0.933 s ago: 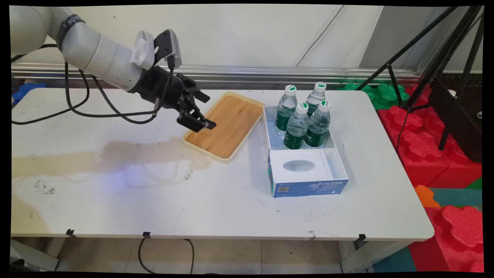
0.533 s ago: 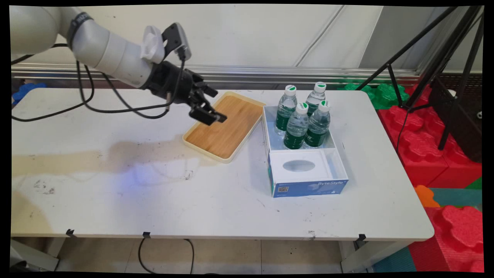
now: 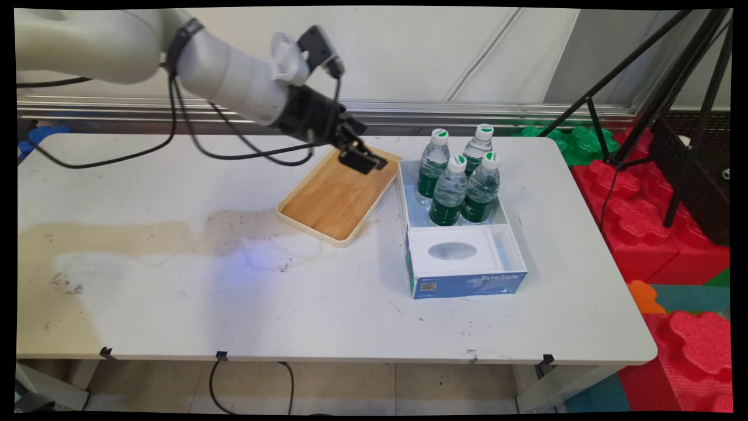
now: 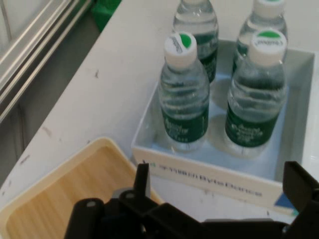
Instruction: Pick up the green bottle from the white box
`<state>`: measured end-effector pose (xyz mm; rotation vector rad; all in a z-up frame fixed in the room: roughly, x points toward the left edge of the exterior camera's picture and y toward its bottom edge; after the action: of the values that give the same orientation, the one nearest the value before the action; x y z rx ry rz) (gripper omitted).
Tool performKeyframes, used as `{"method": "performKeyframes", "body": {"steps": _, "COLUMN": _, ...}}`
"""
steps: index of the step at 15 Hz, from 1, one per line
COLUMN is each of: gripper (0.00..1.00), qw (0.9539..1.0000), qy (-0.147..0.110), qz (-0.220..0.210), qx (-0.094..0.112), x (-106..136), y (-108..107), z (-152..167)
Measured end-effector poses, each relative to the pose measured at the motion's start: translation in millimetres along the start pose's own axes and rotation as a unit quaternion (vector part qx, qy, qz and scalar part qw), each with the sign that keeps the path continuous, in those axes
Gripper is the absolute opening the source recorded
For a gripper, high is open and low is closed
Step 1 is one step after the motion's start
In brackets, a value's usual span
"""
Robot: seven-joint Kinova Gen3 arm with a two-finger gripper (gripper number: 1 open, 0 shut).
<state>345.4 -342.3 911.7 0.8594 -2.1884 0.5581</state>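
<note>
I am holding my tool (image 3: 363, 161) open and empty over the far end of the wooden tray (image 3: 339, 193), with four water bottles (image 3: 449, 192) standing untouched in the box (image 3: 466, 275) at three o'clock.

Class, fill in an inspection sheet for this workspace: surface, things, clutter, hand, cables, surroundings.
Surface: white table, shadowed by the arm along its left side, with dark scuffs.
Things: four water bottles upright in the far compartment of a blue-and-white box; wooden tray left of the box, empty.
Clutter: nothing seen.
Hand: hand over the tray's far end, fingers spread apart, holding nothing.
Cables: black cables hang from the arm; another loops under the table's near edge.
Surroundings: red foam blocks and black tripod at right.
</note>
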Motion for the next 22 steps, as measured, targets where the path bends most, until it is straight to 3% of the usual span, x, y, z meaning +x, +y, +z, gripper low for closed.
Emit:
{"method": "performKeyframes", "body": {"steps": 11, "gripper": 1.0, "qw": 0.9996, "qy": -0.004, "qz": -0.004, "qx": 0.027, "x": 46, "y": -6, "z": 105}}
{"method": "performKeyframes", "body": {"steps": 22, "gripper": 1.0, "qw": 0.9994, "qy": -0.027, "qz": 0.021, "qx": 0.006, "x": 60, "y": -13, "z": 179}}
